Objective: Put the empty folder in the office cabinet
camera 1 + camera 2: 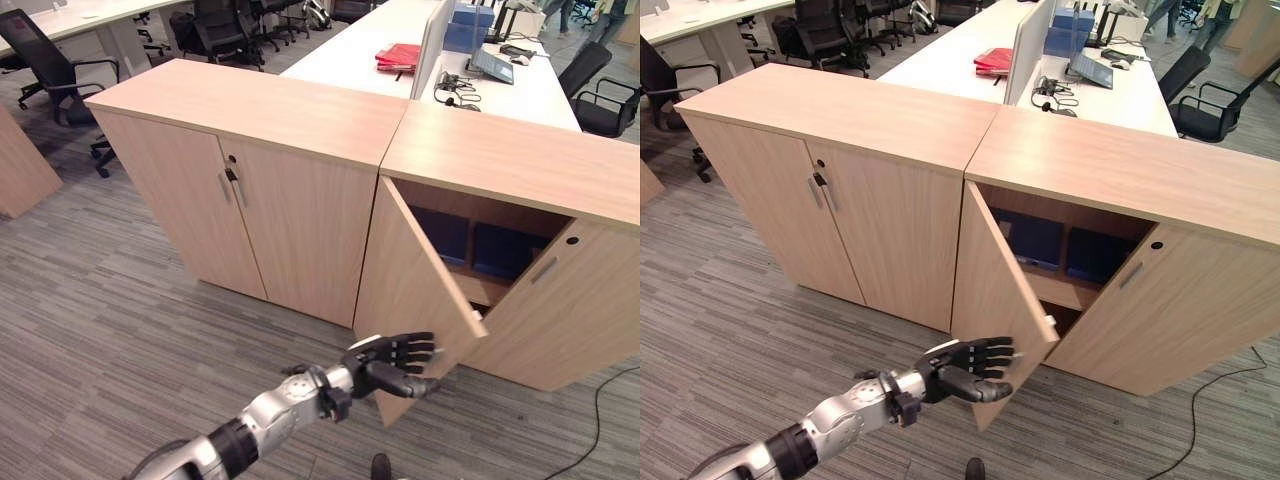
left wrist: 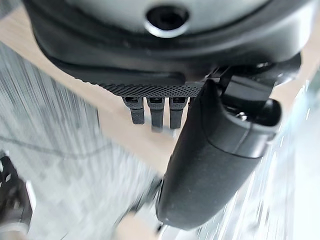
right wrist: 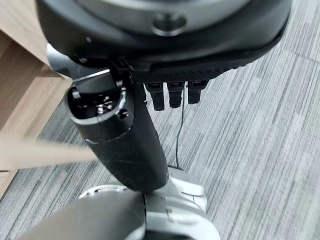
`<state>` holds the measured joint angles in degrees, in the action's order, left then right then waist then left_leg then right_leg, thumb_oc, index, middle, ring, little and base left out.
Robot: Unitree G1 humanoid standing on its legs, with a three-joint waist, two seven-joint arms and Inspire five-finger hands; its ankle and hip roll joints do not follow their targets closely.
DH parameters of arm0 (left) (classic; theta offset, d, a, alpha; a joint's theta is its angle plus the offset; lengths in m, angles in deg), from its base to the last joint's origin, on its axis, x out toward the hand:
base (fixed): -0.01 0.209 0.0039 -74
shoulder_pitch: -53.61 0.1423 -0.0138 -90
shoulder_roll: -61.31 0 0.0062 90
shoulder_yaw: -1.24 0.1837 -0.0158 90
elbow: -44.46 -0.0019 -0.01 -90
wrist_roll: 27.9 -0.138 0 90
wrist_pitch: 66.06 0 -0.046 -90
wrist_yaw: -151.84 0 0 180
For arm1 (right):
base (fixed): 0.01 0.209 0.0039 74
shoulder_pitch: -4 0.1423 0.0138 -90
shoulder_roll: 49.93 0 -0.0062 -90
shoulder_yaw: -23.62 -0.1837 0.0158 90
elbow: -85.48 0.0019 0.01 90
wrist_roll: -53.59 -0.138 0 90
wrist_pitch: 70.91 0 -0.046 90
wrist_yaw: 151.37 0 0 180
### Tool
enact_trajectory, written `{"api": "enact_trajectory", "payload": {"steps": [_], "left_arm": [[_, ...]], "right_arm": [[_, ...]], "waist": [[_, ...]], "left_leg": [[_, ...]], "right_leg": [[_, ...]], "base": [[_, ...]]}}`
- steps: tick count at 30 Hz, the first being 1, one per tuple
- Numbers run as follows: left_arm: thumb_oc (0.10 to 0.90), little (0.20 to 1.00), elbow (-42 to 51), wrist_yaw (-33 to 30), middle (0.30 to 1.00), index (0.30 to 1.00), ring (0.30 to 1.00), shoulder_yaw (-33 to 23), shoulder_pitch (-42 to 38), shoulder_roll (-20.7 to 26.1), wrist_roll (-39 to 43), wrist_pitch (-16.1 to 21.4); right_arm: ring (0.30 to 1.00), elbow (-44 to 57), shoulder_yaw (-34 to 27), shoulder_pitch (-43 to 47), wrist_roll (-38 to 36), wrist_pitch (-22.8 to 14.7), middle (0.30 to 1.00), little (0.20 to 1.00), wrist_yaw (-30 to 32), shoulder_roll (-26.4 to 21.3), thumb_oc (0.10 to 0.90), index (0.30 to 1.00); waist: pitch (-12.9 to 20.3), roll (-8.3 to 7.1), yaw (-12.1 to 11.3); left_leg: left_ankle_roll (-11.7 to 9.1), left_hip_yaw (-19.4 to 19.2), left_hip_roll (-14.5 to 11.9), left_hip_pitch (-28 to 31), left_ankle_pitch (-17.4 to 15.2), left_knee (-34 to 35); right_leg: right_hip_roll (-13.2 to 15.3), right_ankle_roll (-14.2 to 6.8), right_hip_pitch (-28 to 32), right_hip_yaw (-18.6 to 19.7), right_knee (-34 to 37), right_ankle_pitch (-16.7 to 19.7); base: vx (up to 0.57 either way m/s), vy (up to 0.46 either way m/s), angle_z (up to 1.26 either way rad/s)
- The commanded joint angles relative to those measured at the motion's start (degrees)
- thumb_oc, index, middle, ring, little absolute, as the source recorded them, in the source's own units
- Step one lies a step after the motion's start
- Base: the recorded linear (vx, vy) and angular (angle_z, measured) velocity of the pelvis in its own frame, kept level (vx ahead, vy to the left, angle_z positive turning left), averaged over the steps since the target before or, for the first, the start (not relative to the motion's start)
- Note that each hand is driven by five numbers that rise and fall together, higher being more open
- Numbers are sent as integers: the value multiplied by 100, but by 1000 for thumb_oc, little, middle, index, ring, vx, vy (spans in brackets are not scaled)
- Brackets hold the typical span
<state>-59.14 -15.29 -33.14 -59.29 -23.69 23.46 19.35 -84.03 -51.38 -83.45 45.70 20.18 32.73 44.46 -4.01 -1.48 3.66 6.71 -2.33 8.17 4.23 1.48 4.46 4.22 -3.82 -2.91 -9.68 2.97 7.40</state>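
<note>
The right office cabinet (image 1: 510, 160) has its left door (image 1: 410, 285) swung open toward me. Inside, two dark blue folders (image 1: 445, 235) stand on the upper shelf. A red folder (image 1: 398, 56) lies on the white desk behind the cabinets. My left hand (image 1: 395, 362) is open, its straight fingers (image 1: 990, 352) against the outer face of the open door near its free edge, and it holds nothing. My right hand (image 3: 125, 145) hangs low over the carpet beside the cabinet's wooden side, fingers relaxed and empty.
A second cabinet (image 1: 250, 200) with both doors closed adjoins on the left. The open cabinet's right door (image 1: 570, 310) is closed. Office chairs (image 1: 50, 60) stand at the back left and another (image 1: 600, 95) at the back right. Grey striped carpet (image 1: 110, 330) lies in front.
</note>
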Motion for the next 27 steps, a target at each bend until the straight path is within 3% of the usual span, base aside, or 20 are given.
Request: {"api": "enact_trajectory", "payload": {"steps": [1,5,11,16,21,22,23,26,27], "left_arm": [[800,900,801,590,900,900,900,-51,-666,-1013,30,364],[800,900,703,413,900,900,900,-40,-768,-1271,-29,411],[800,900,728,34,900,900,900,-292,-1059,-1267,-918,788],[800,900,-198,-281,900,900,900,-1074,-330,-933,-1677,959],[800,900,-1060,-426,900,900,900,-2252,1351,-620,-1695,795],[800,900,-1054,-425,900,900,900,-2256,1361,-617,-1695,792],[800,900,-1173,-438,900,900,900,-2777,1920,-492,-1722,760],[800,900,-1405,-512,900,900,900,-3182,2210,-373,-2181,852],[800,900,-2048,-774,900,900,900,-3574,2316,-338,-2967,982]], "right_arm": [[900,-216,184,118,83,8,900,900,-85,-1,800,900],[900,-244,211,146,85,42,900,900,-24,34,800,900],[900,-262,139,140,-26,37,900,900,130,80,800,900],[900,-225,-162,29,-195,85,900,900,198,52,800,900],[900,-240,-496,-26,-356,109,900,900,128,27,800,900],[900,-239,-489,-32,-357,109,900,900,128,26,800,900],[900,-212,-585,-78,-413,71,900,900,98,-34,800,900],[900,-154,-647,-95,-552,6,900,900,73,-56,800,900],[900,-93,-686,-140,-662,-70,900,900,35,-113,800,900]], "waist": [[-2,46,166],[-26,29,164],[-48,5,119],[-97,19,60],[-72,24,-106],[-66,24,-100],[-70,16,-162],[-40,-19,-212],[-12,-66,-250]], "left_leg": [[-493,226,-384,-80,-622,54],[-487,206,-386,-102,-621,54],[-497,146,-397,-112,-643,54],[-529,56,-457,-100,-636,54],[-570,-4,-523,-87,-599,54],[-571,-3,-524,-87,-601,54],[-585,0,-550,-115,-566,54],[-598,20,-568,-127,-550,54],[-618,33,-589,-131,-531,54]], "right_leg": [[78,-319,557,123,136,-585],[74,-323,526,136,145,-574],[71,-338,523,122,185,-589],[37,-329,507,130,203,-615],[-17,-288,521,116,203,-653],[-17,-288,522,115,203,-655],[-46,-274,513,103,203,-665],[-65,-266,511,101,203,-679],[-88,-251,529,97,203,-691]], "base": [[-6,0,-8],[-16,-3,-13],[-9,-22,-5],[-9,-36,-9],[18,-29,-8],[10,-46,-1],[10,-45,2],[17,-51,3],[17,-68,14]]}}
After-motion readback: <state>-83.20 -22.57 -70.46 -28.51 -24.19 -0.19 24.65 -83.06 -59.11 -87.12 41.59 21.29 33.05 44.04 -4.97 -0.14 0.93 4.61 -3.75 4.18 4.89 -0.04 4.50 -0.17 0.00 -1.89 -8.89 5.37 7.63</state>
